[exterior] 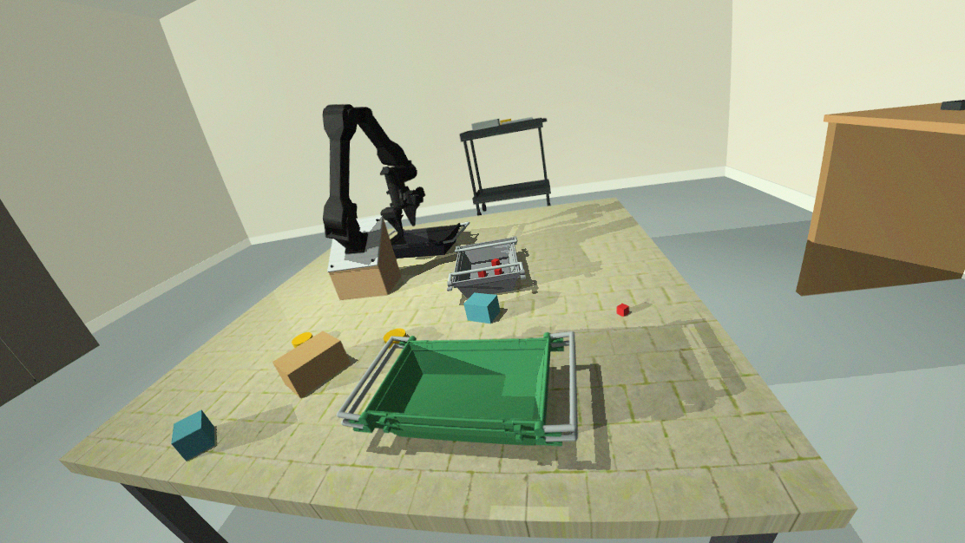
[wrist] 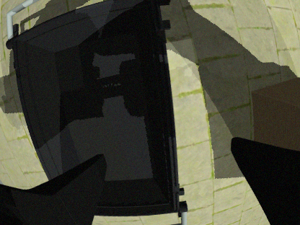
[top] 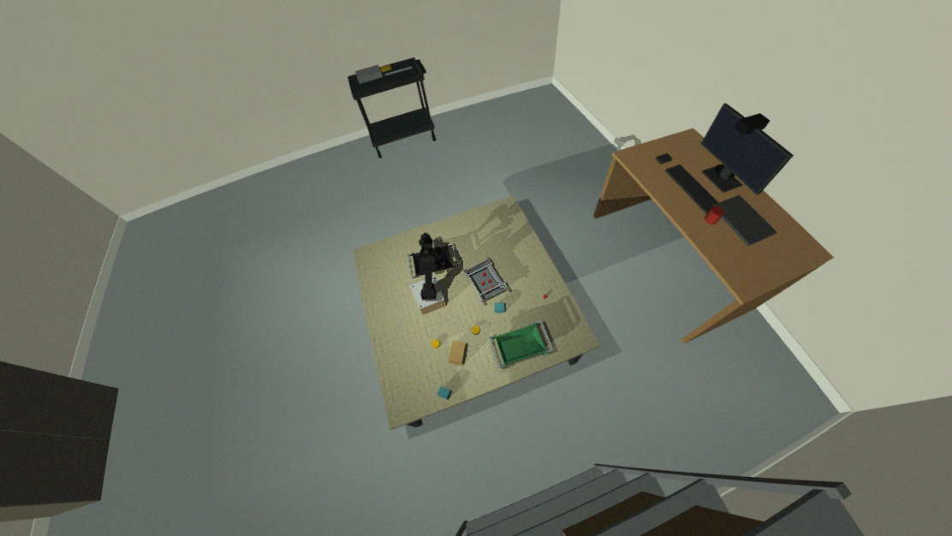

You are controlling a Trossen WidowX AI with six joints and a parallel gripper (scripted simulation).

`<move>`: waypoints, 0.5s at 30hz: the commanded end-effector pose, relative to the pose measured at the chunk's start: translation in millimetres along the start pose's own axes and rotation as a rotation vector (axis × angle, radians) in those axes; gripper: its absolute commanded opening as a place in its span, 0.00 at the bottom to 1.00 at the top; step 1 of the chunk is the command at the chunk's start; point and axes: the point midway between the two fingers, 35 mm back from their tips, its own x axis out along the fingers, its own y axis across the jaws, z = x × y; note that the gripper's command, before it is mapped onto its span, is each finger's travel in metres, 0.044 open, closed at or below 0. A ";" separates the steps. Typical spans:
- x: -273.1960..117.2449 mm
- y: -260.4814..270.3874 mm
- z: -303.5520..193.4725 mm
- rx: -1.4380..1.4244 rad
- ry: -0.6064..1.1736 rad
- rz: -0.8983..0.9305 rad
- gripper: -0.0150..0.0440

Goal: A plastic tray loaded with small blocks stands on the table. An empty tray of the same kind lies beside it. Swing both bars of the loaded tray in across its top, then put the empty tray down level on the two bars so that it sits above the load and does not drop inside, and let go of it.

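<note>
The loaded grey tray [top: 478, 275] [exterior: 501, 283] stands mid-table with several red blocks [top: 489, 281] [exterior: 481, 273] inside. Its two wire bars appear to lie across its top, one near each end. An empty black tray [exterior: 432, 244] [wrist: 126, 162] stands beside the robot's base, its bars swung outward. My gripper [exterior: 406, 232] [wrist: 169, 154] is open and low at the black tray. In the wrist view one finger is over the tray's inside and the other outside its long wall, which runs between them. Contact cannot be told.
An empty green tray [top: 522, 344] [exterior: 465, 384] with bars out stands at the front. Blue cubes [exterior: 481, 308] [exterior: 193, 435], a tan block [exterior: 311, 363], yellow discs [exterior: 302, 339] [exterior: 395, 334] and a loose red cube [exterior: 622, 309] lie around. The robot's box base [exterior: 364, 276] [wrist: 275, 112] borders the black tray.
</note>
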 end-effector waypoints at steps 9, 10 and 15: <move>30.0 -8.8 1.5 -0.002 -0.006 0.012 1.00; 34.0 -8.4 1.7 -0.002 -0.006 0.012 1.00; 53.6 -7.3 2.7 -0.002 -0.007 0.012 1.00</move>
